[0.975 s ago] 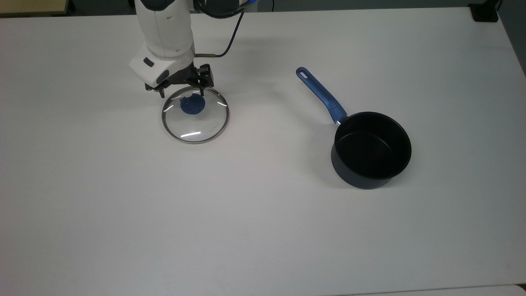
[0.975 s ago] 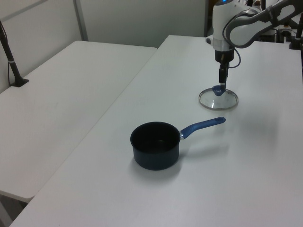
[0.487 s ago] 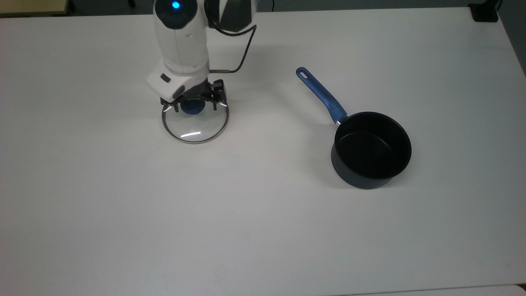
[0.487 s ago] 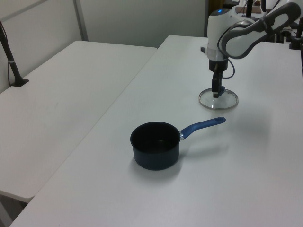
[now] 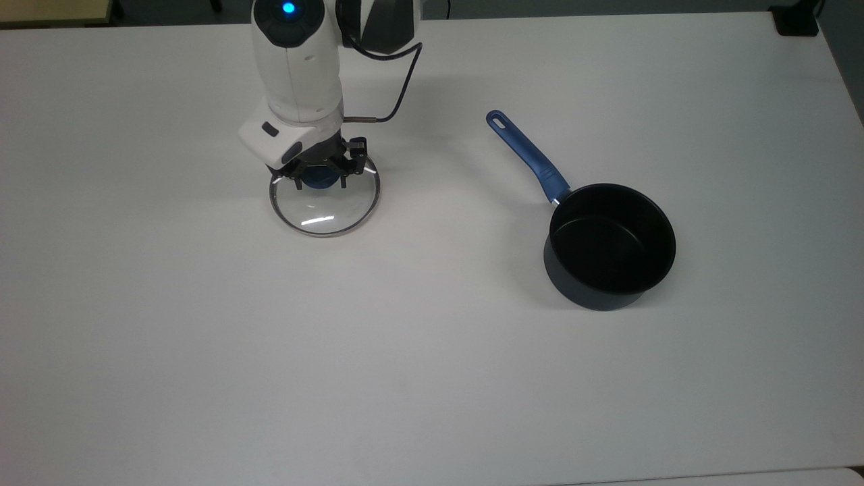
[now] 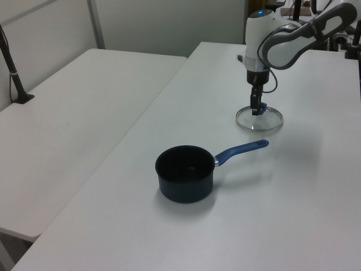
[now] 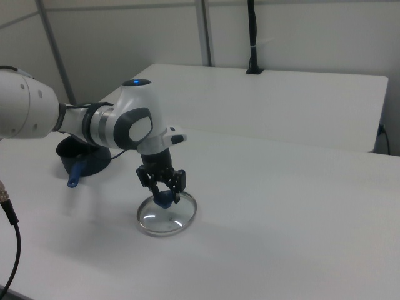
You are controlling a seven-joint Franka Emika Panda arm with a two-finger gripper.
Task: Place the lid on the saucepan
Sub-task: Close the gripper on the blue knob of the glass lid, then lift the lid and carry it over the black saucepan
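Resting flat on the white table (image 5: 432, 378), the lid (image 5: 325, 209) sits in the upper left part of the top view, a clear glass disc with a thin metal rim and a blue knob (image 5: 320, 178) at its centre. My pincer (image 5: 321, 170) is down over that knob, its black fingers (image 7: 177, 181) standing on either side of it with only a narrow gap; I judge they are closing on the knob or already touching it, but I cannot tell whether the hold is firm. In the right view the blue knob shows between the fingers, just above the glass.

A second ago my pincer stood at the far edge of the lid, beside the knob and not over it. Half a second ago it had come over the knob. Since then the lid's rim has shifted slightly toward the top view's right, which suggests my fingers have met the knob and nudged it. That means the reaching step looks finished and the grasp is under way.

The saucepan (image 5: 611, 246) stands well apart, toward the right of the top view, open and empty, its long blue handle (image 5: 528, 157) pointing up and left toward the lid. It has not moved. The lid is not yet lifted, so carrying and placing remain.
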